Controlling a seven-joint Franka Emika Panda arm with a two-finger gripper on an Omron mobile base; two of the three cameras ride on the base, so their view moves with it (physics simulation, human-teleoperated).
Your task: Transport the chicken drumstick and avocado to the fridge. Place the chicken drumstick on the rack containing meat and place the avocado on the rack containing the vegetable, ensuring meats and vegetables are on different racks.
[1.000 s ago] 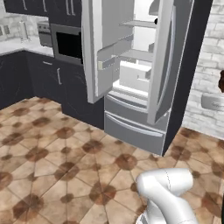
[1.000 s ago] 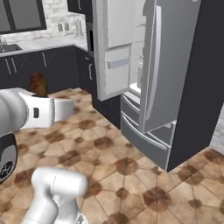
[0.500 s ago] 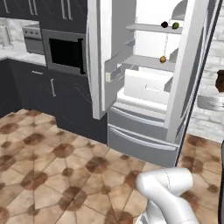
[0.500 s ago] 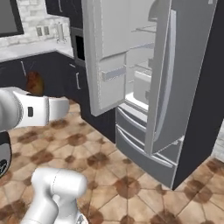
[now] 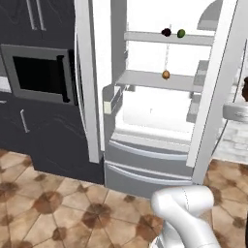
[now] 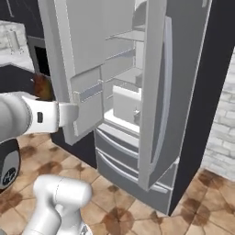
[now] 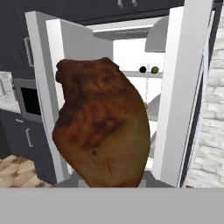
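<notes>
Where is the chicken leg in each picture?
Left base view: the chicken drumstick peeks in at the right edge, about a third of the way down.
Right base view: chicken drumstick is a brown bit at the left, just above the white arm.
Hand view: chicken drumstick is huge, in the middle.
Shared landmark: the open fridge, behind it in all three.

Upper fridge shelf (image 5: pixel 145 37) is carrying eggplant (image 5: pixel 166 32) just beside avocado (image 5: pixel 181 33); lower shelf (image 5: pixel 140 80), below that eggplant, is bearing a meat lump (image 5: pixel 165 74).
</notes>
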